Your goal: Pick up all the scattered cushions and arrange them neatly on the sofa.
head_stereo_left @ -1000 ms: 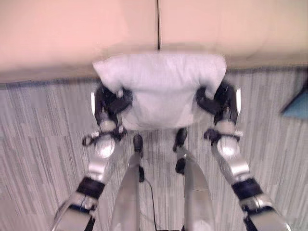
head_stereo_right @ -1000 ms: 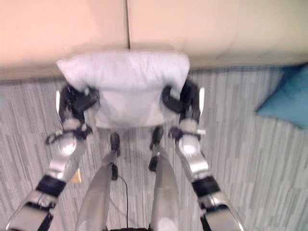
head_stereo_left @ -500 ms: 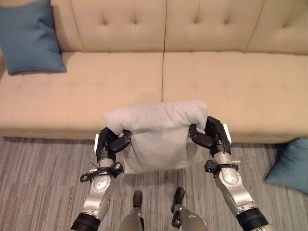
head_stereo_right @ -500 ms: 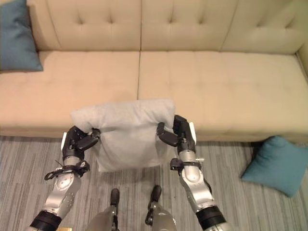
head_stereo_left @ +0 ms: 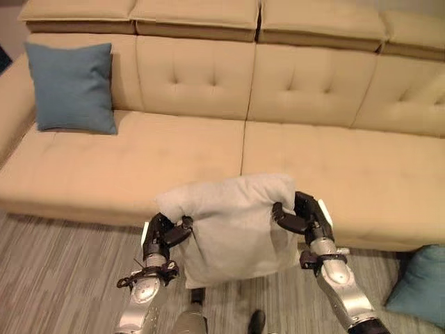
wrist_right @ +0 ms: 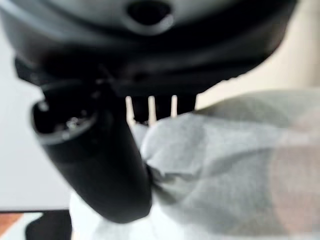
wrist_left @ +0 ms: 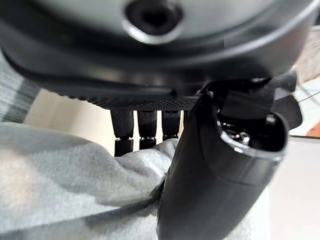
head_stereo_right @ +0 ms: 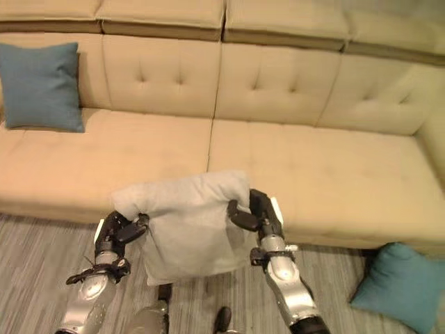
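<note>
A light grey cushion (head_stereo_left: 233,226) hangs in the air in front of the beige sofa (head_stereo_left: 139,156), just before its front edge. My left hand (head_stereo_left: 164,232) pinches its left upper corner and my right hand (head_stereo_left: 300,217) pinches its right upper corner. In the left wrist view the thumb (wrist_left: 220,185) presses into the grey fabric (wrist_left: 65,175) against the fingers (wrist_left: 145,132). The right wrist view shows the same grip on the cushion (wrist_right: 230,165). A blue cushion (head_stereo_left: 73,87) leans upright against the sofa's back at the left end. Another blue cushion (head_stereo_right: 396,285) lies on the floor at the right.
The sofa's seat (head_stereo_right: 334,174) stretches wide behind the grey cushion, with a tufted back (head_stereo_left: 306,83). Grey striped carpet (head_stereo_left: 62,278) covers the floor in front. The sofa's left arm (head_stereo_left: 10,104) rises beside the upright blue cushion.
The camera has tilted up, bringing the sofa's back and top into view. Both hands still hold the grey cushion, which now sits a little higher and closer to the seat edge.
</note>
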Robot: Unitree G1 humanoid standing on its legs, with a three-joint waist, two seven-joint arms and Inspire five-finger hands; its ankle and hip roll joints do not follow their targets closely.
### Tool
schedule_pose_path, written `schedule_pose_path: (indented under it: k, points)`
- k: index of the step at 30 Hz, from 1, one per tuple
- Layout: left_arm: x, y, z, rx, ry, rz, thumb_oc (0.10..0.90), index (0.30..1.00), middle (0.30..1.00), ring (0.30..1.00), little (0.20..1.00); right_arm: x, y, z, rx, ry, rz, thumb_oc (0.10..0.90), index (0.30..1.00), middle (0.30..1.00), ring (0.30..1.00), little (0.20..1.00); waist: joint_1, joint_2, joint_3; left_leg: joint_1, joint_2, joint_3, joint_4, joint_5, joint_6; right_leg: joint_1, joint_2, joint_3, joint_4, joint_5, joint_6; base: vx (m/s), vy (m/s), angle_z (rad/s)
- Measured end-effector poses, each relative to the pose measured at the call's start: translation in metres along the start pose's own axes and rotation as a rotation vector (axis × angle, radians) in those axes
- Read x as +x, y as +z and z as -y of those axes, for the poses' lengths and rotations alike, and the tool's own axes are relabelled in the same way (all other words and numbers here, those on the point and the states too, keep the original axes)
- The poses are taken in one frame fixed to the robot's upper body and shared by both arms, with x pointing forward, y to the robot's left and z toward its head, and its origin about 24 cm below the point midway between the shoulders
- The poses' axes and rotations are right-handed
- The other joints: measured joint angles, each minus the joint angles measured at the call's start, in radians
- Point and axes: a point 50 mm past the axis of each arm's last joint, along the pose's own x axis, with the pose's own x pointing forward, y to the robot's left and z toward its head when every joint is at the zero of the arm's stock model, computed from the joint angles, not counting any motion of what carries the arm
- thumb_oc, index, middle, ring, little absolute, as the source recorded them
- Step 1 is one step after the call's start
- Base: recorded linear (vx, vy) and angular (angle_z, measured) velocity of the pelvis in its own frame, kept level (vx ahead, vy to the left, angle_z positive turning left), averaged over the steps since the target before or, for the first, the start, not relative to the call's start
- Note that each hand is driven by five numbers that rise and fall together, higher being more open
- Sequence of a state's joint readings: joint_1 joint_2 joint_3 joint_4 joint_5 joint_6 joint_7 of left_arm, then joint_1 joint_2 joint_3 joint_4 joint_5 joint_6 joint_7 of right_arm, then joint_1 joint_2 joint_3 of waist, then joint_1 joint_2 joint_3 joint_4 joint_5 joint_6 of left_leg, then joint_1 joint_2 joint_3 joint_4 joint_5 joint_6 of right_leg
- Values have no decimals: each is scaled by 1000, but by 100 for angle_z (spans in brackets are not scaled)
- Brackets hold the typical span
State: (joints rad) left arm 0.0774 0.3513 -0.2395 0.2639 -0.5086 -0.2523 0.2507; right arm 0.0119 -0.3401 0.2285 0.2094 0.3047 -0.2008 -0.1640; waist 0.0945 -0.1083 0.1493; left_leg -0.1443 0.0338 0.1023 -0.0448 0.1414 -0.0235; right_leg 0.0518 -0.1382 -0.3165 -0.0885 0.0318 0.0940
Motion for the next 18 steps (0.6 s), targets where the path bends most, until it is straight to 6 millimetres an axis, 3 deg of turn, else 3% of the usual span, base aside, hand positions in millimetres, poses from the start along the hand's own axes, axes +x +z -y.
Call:
schedule_pose_path:
  k: [4,5,6,7,9,10,12,14,15,16,18]
  points:
    - [3,5,-10,26,20,8,400,300,300,300,300,0,-1,-10,10,40,-3,400,300,300,300,300,23,0,1,69,-33,28,-3,-22,32,-18,-51,23,131,-28,49,40,190,-26]
    - [3,6,-11,24,25,12,400,300,300,300,300,2,0,-12,9,48,0,400,300,300,300,300,28,13,3,77,-30,33,-3,-29,40,-44,-57,26,200,-39,63,4,149,-16]
    - [4,7,-12,22,29,17,400,300,300,300,300,3,2,-14,11,53,6,400,300,300,300,300,24,42,15,89,-17,34,8,-39,54,-114,-69,51,367,-46,74,16,130,-9]
    - [4,8,-13,27,28,19,400,300,300,300,300,3,2,-15,16,55,6,400,300,300,300,300,16,49,20,93,-12,35,20,-54,64,-160,-79,80,470,-39,84,16,74,5]
    - [4,9,-15,32,32,20,400,300,300,300,300,3,1,-17,18,61,4,400,300,300,300,300,3,45,19,99,-12,29,25,-77,67,-211,-86,113,572,-68,124,100,35,12]
    - [4,9,-17,38,36,21,400,300,300,300,300,3,1,-18,14,68,4,400,300,300,300,300,2,43,23,101,-17,20,20,-86,74,-246,-80,134,586,-83,112,154,4,8]
    - [4,9,-19,38,43,19,400,300,300,300,300,4,2,-19,11,74,9,400,300,300,300,300,2,39,21,103,-24,19,14,-86,74,-263,-69,132,513,-96,98,138,-62,3]
    - [5,9,-16,27,43,21,400,300,300,300,300,4,3,-18,5,74,13,400,300,300,300,300,-3,53,28,104,-24,6,-7,-83,70,-285,-47,139,389,-91,86,147,-150,18]
    - [4,7,-14,21,38,17,400,300,300,300,300,3,1,-16,-6,68,4,400,300,300,300,300,-22,60,32,102,-28,-19,-22,-68,46,-271,-24,139,216,-51,64,109,-149,67]
    - [4,5,-11,17,30,8,400,300,300,300,300,-1,-3,-13,-5,56,-12,400,300,300,300,300,-35,52,30,108,-39,-48,-34,-63,35,-251,-24,131,157,-12,54,131,-197,102]
    - [1,-1,-1,-10,11,-12,400,300,300,300,300,-7,-10,-3,-11,21,-41,400,300,300,300,300,-50,58,28,110,-35,-105,-30,-59,14,-194,-9,124,89,94,-11,139,-203,88]
